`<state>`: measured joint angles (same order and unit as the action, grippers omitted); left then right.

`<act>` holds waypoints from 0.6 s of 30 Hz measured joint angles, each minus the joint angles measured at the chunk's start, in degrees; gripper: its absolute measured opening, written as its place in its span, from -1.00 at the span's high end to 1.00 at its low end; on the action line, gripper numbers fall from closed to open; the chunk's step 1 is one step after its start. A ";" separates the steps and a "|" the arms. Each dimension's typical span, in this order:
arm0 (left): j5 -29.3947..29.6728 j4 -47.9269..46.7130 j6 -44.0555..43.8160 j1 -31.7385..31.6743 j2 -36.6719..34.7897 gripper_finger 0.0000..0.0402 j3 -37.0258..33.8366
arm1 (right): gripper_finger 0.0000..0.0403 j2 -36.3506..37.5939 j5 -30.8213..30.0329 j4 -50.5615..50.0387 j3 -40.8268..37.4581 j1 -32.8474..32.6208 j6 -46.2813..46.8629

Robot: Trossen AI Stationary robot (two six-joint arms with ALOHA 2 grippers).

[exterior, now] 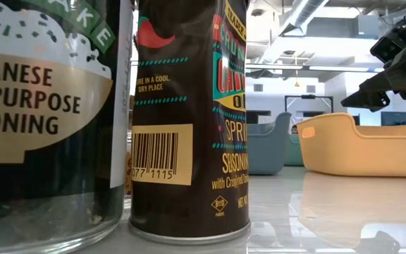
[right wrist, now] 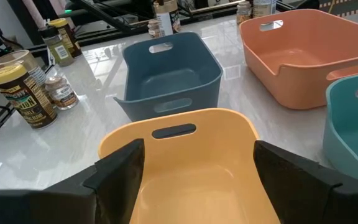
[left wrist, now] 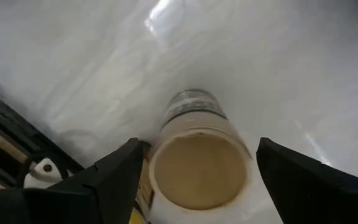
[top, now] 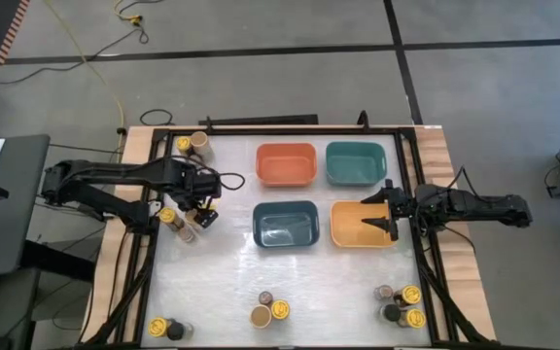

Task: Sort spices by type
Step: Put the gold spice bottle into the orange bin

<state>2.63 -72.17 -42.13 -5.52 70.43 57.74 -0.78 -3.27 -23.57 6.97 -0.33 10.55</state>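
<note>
My left gripper points down at the table's left side, open over a cluster of spice jars. In the left wrist view a tan-lidded jar stands upright on the table between its two spread fingers. Both fingers are close beside the jar. A yellow-lidded jar peeks out beside it. My right gripper hovers open over the yellow bin, nothing between its fingers.
Orange, teal, blue and yellow bins sit mid-table. More jars stand at the far left, along the near edge and near right. Two jars fill the low view.
</note>
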 joint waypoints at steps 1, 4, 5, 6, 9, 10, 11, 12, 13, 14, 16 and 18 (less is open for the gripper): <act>-0.12 0.21 0.30 -0.15 -0.02 -0.50 -0.49 | -0.63 -0.01 0.00 0.00 -0.01 0.01 0.00; -0.61 0.12 1.21 -0.48 -0.01 -0.50 -2.20 | -0.63 0.00 0.00 0.00 0.00 0.01 0.00; -0.89 0.03 1.55 -0.48 0.00 -0.50 -2.68 | -0.63 0.00 0.00 0.00 0.01 0.01 0.00; -1.00 -0.03 1.91 -0.48 0.00 -0.50 -3.01 | -0.63 0.00 0.00 0.00 0.00 0.01 0.00; -1.08 0.11 2.61 -0.48 -0.03 -0.50 -3.64 | -0.63 0.00 0.00 0.00 0.00 0.01 0.00; -1.09 0.10 2.84 -0.48 -0.02 -0.50 -3.69 | -0.63 0.00 0.00 0.00 0.01 0.01 0.00; -1.15 0.09 3.08 -0.48 -0.02 -0.50 -3.70 | -0.63 0.00 0.02 0.00 -0.01 0.01 0.00; -1.48 0.05 3.28 -0.48 -0.02 -0.50 -3.69 | -0.63 0.00 0.00 0.00 0.01 -0.01 0.00; -2.07 -0.11 3.37 -0.48 -0.02 -0.50 -3.70 | -0.63 0.00 0.00 0.00 -0.01 0.01 0.00; -2.67 -0.27 3.41 -0.48 -0.02 -0.50 -3.70 | -0.63 0.00 0.00 0.00 0.00 0.01 0.00; -3.12 -0.60 3.39 -0.48 -0.02 -0.50 -3.68 | -0.63 0.00 0.01 0.00 0.00 0.00 0.00; -3.23 -0.62 3.39 -0.46 -0.02 -0.50 -3.70 | -0.63 0.00 0.00 0.00 0.01 0.01 0.00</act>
<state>-0.60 -72.79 -38.74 -5.98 70.41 54.04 -0.78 -3.27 -23.57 6.98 -0.32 10.55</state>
